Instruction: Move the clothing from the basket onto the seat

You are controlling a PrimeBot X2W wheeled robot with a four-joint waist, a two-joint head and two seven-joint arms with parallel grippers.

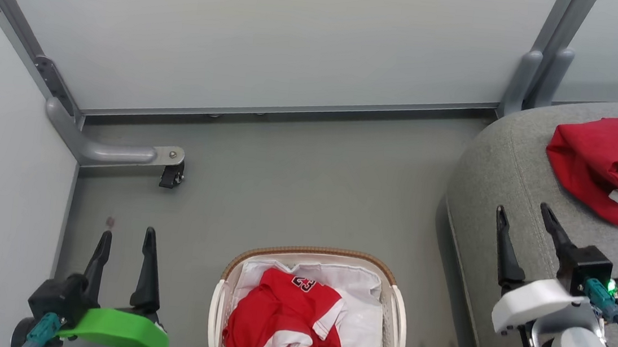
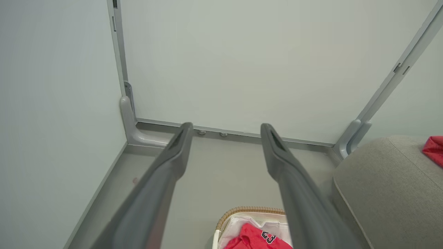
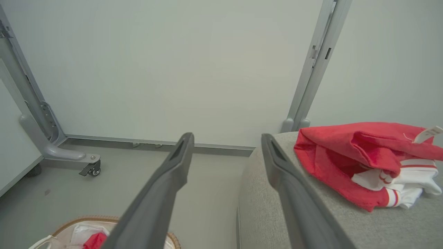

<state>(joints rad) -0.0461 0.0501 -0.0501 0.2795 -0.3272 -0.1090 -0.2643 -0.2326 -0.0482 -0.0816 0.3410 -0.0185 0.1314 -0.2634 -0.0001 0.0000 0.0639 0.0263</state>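
In the head view, one crumpled red jersey [image 1: 283,324], numbered 23, is seen in the oval perforated basket [image 1: 313,251] with its woven rim. One red garment [image 1: 605,156] is laid on the grey fabric seat [image 1: 513,176]. The left gripper [image 1: 128,232] and right gripper [image 1: 524,208] are held apart, empty. In the left wrist view, the 23 is readable. In the right wrist view, a striped white cuff is shown.

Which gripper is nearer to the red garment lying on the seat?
Right. The right gripper hangs open over the rounded edge of the seat, just short of the red garment; the left gripper is beyond the basket, over the floor.
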